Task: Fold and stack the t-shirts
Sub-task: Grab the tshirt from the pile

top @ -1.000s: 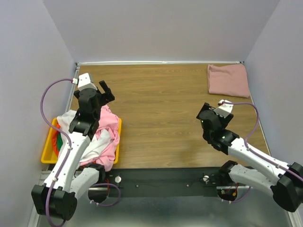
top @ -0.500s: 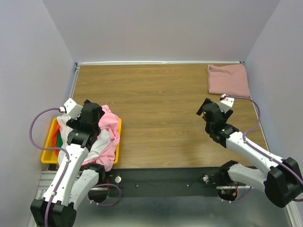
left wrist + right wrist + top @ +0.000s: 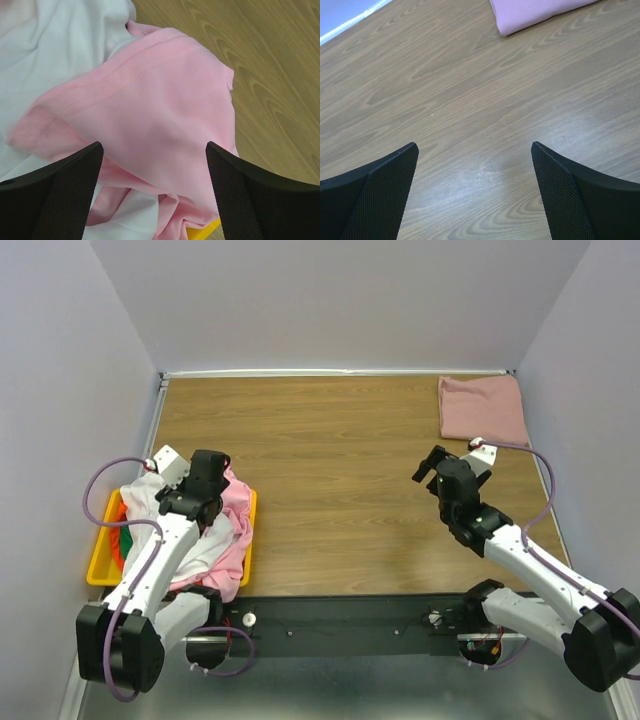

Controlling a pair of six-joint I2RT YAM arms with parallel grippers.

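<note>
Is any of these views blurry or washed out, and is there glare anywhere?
Top view: sharp, evenly lit, only soft shadows on the table. Left wrist: pink tee crisp, white tee bright, nearly washed out. Right wrist: wood grain sharp, a faint pale sheen near the bottom.

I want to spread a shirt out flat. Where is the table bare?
The wide wood table between the yellow bin and the folded rose-pink t-shirt is bare. The bin's corner is crowded: heaped t-shirts spill over its edge.
</note>
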